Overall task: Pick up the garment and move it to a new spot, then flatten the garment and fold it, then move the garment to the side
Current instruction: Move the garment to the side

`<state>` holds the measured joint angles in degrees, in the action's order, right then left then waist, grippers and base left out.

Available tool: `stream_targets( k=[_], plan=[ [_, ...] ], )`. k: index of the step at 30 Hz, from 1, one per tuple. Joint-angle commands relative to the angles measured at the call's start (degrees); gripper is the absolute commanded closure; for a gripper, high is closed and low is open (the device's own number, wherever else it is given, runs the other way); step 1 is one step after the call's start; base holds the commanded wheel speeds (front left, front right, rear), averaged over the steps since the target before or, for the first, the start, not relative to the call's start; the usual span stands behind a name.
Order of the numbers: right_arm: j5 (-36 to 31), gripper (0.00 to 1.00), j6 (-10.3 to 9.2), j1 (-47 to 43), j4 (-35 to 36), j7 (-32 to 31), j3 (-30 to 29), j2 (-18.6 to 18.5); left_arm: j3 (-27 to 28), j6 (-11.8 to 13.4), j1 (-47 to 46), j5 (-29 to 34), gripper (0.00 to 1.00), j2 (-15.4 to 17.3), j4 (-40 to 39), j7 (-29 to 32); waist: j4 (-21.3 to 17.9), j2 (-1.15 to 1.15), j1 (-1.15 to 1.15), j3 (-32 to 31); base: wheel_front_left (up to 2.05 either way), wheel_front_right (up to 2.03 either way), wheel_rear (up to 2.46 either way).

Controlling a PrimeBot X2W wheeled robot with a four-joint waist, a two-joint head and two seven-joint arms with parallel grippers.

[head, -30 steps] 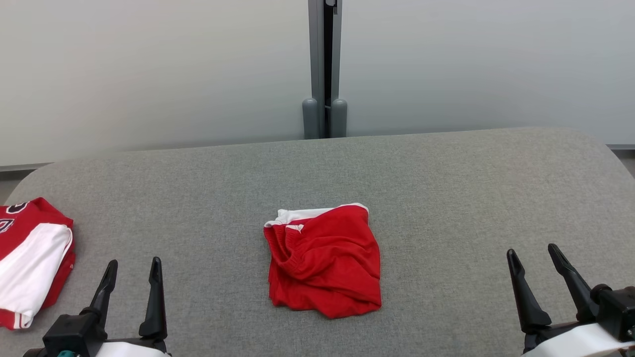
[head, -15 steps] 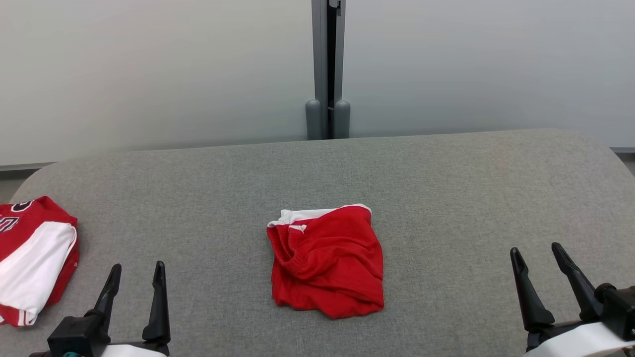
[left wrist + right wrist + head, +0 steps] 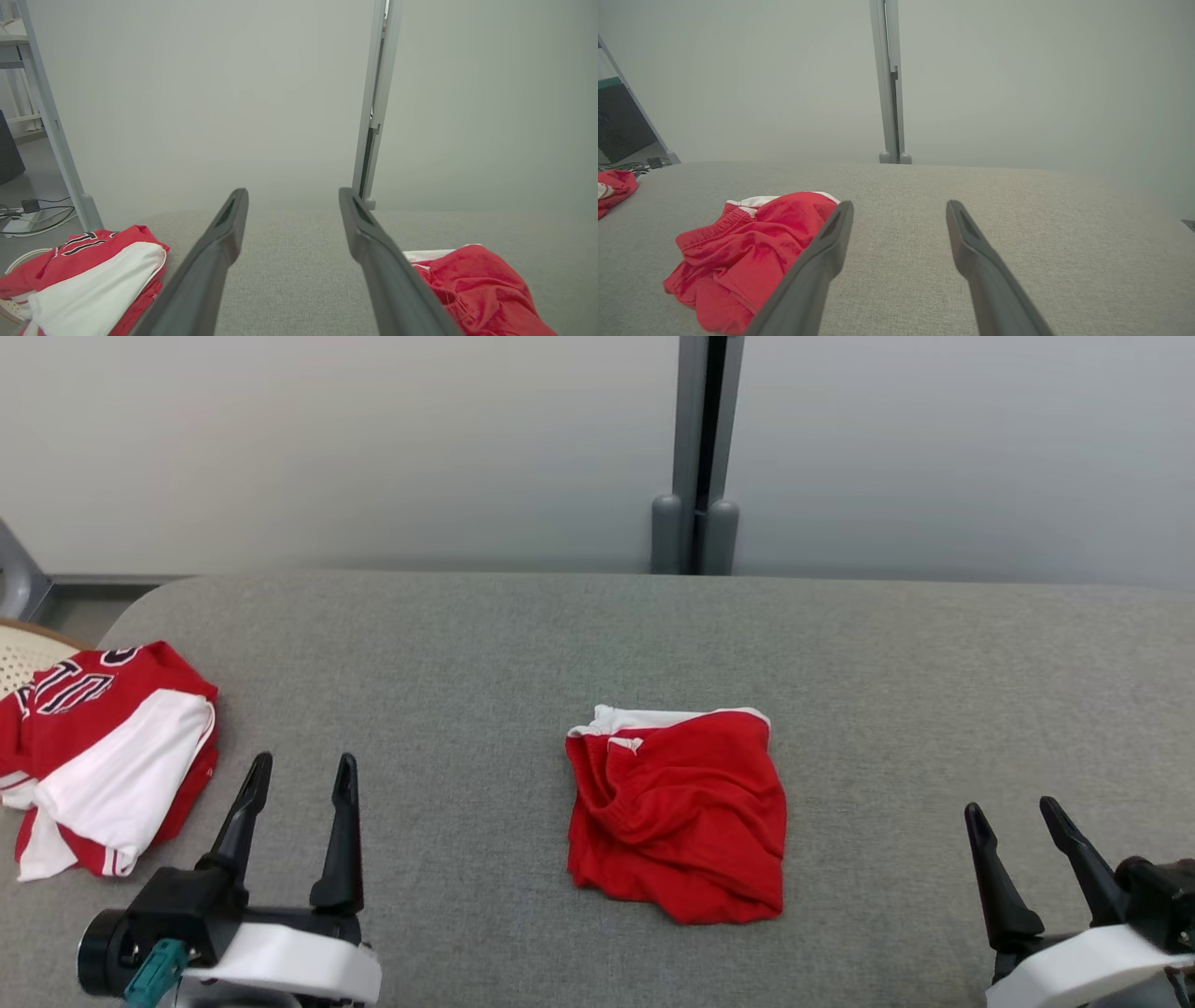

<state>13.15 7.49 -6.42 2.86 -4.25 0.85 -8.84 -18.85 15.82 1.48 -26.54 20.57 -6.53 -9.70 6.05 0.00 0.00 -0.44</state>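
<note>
Red garment (image 3: 677,817), white-banded at far edge, noted roughly folded and rumpled; laid between left gripper (image 3: 303,761) jaws and right gripper (image 3: 1011,806) jaws, apart from both.

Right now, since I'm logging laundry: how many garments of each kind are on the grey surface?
Red shorts: 1
Red-and-white jersey: 1
Total: 2

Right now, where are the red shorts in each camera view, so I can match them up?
Head view: red shorts at centre, slightly right.
Left wrist view: red shorts at lower right.
Right wrist view: red shorts at lower left.
Shared landmark: grey partition post, upright beyond the shorts in all three.
</note>
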Motion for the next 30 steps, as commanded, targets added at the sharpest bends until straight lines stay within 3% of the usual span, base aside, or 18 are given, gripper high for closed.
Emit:
stream_targets(
  k=[1,11,18,19,20,21,22,30],
  plan=[
    [0.64,0.0,0.0,1.48,-0.44,0.2,0.2,-0.2,-0.13,-0.31,-1.85,0.45,0.0,-0.41,-0.11,-0.51,3.15,0.0,0.0,3.46,0.0,0.0,0.0],
    [1.74,0.0,0.0,9.64,-10.61,-0.76,4.74,-1.52,-1.49,-3.81,-12.04,-0.19,0.0,-5.75,4.01,-4.16,12.13,0.0,0.0,13.53,0.0,0.0,0.0],
    [3.11,0.0,0.0,12.44,-17.32,-2.99,7.41,-0.28,-0.25,-5.66,-14.34,0.68,0.0,-7.31,7.78,-5.36,13.53,0.0,0.0,14.92,0.0,0.0,0.0],
    [3.41,0.33,0.0,12.52,-17.88,-3.67,7.64,-0.09,0.0,-5.84,-14.39,0.88,0.0,-7.49,8.05,-5.44,13.51,0.0,0.0,14.92,0.0,0.0,0.0],
    [3.51,0.57,0.0,12.45,-18.33,-4.21,7.67,0.05,0.24,-6.05,-14.42,1.06,0.0,-7.59,8.26,-5.41,13.43,0.0,0.0,14.91,0.0,0.0,0.0],
    [3.82,0.66,0.0,12.27,-18.57,-4.82,7.87,0.18,0.46,-6.14,-14.42,1.21,0.0,-7.7,8.5,-5.46,13.33,0.0,0.0,14.84,0.0,0.0,0.0],
    [3.98,1.0,-0.01,12.28,-18.52,-5.19,8.0,0.22,0.68,-6.24,-14.38,1.29,0.0,-7.81,8.62,-5.5,13.19,0.0,0.0,14.76,0.0,0.0,0.0],
    [1.45,1.0,-0.05,13.04,-13.94,-6.38,7.97,-2.3,2.03,-7.68,-14.66,3.56,0.0,-8.42,7.88,-5.52,10.59,0.0,0.0,14.1,0.0,0.0,0.0]
  ],
)
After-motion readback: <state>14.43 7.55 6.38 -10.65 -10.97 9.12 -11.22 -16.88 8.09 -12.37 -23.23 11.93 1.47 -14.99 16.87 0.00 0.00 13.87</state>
